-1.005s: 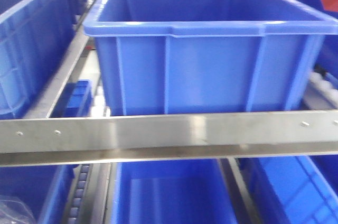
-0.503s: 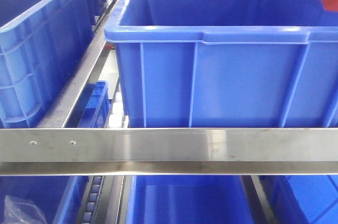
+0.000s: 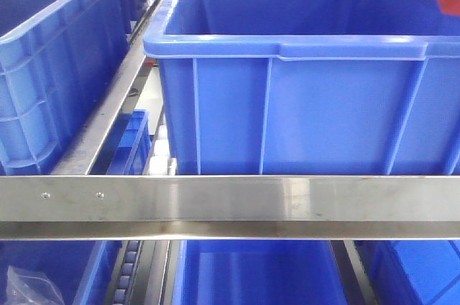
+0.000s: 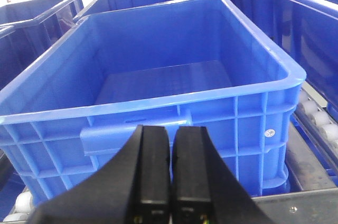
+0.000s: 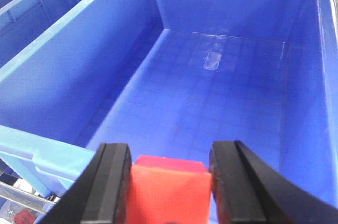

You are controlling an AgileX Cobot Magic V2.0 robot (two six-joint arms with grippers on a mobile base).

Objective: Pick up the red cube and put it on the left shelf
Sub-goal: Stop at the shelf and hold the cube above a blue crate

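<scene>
The red cube (image 5: 168,189) sits between the black fingers of my right gripper (image 5: 170,152), which is shut on it. It hangs just inside the near rim of a large blue crate (image 5: 222,92), above the crate's bare floor. The left shelf shows in the front view as a steel front rail (image 3: 230,201) with the same kind of ribbed blue crate (image 3: 302,103) behind it. My left gripper (image 4: 169,128) is shut on nothing and hovers before the near wall of another blue crate (image 4: 253,108). Neither gripper shows in the front view.
A second blue crate (image 3: 50,67) stands at the left on the same tier, with a steel divider rail (image 3: 108,118) between them. Lower-tier crates (image 3: 251,276) sit under the front rail. White rollers (image 4: 319,123) run beside the crate on the right. A crumpled plastic bag (image 3: 21,287) lies at the bottom left.
The front view has shifted: the crate and the rail now sit further right and lower in the frame. A red patch at the top right edge is still in view.
</scene>
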